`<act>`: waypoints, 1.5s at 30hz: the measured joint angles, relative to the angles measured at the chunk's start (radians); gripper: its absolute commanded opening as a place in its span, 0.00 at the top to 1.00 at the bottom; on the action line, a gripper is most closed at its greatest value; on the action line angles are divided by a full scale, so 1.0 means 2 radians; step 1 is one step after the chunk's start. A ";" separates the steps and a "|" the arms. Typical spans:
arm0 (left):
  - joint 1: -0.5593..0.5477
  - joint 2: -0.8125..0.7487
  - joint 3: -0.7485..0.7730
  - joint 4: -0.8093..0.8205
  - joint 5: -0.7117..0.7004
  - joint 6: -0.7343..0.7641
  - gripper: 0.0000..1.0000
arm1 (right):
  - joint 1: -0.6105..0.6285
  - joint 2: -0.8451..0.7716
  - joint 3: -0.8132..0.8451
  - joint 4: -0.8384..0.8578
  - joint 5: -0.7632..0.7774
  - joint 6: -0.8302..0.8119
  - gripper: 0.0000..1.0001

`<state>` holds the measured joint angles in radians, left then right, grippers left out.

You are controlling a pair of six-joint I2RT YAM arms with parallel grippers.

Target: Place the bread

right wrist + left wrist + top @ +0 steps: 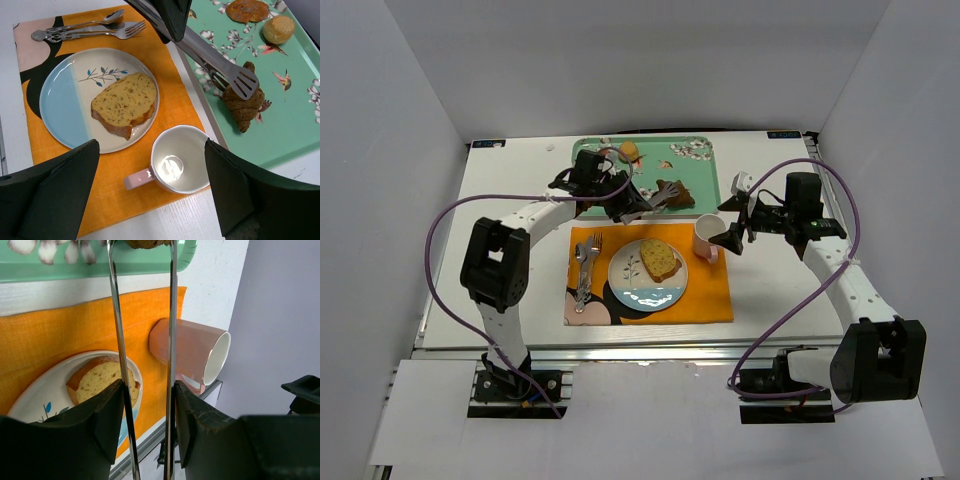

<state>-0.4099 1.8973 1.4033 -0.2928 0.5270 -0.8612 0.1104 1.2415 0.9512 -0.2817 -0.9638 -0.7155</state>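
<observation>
Already yellow cut slice of bread [125, 102] lies on round white-and-blue ceramic plate [60, 100]. Left gripper [147, 410] clamped on long steel tongs [220, 62], tips at brown croissant [245, 107] on green flowered tray [295, 100]. Right gripper [725, 222] spread open, empty, near pink mug [180, 160]. Next probably: squeeze tongs, lift croissant

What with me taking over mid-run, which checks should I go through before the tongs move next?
1. Hold on the tongs by the left end effector: ok, clamped.
2. Tong tips at the croissant on the tray: ok; firmness of grip, cannot tell.
3. Room on the plate: ok, the bread slice covers one side, the blue side is bare.
4. Clearance past the mug: cannot tell; it stands upright close beside the plate.
5. Is the right end effector out of the way: probably not ok, open and hovering near the mug.
</observation>
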 measured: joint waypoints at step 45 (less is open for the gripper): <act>-0.003 -0.406 -0.197 -0.187 -0.014 0.001 1.00 | -0.009 -0.004 -0.008 -0.006 -0.011 -0.021 0.11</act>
<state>-0.4156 1.0851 1.0092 -0.6659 0.4984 -0.8585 0.0929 1.2327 0.9344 -0.2932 -0.9859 -0.7578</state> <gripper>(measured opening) 0.416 0.896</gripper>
